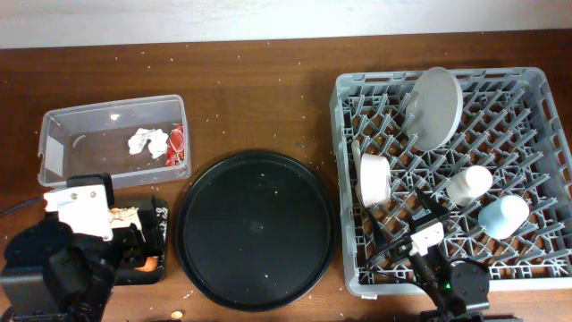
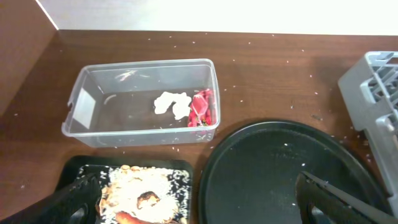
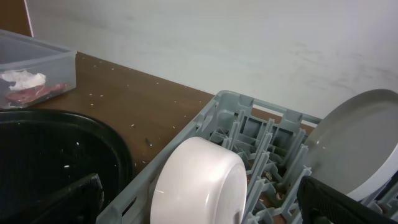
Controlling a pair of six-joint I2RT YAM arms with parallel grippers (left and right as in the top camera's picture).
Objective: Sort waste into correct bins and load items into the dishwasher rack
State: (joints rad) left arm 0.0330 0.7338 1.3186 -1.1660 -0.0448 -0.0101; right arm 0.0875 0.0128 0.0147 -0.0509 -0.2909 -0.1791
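Your left gripper (image 2: 199,200) and right gripper (image 3: 205,200) both stood spread wide, holding nothing, the left above the black tray (image 2: 87,163) of food scraps (image 2: 144,184), already well clear of its rim.

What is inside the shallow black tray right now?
Beige crumbly scraps and part of an orange carrot lie in the black tray. The left arm hides most of it overhead.

Large round black tray (image 1: 257,228), brown wooden table (image 1: 268,98) speckled with crumbs, pale wall (image 3: 217,43)
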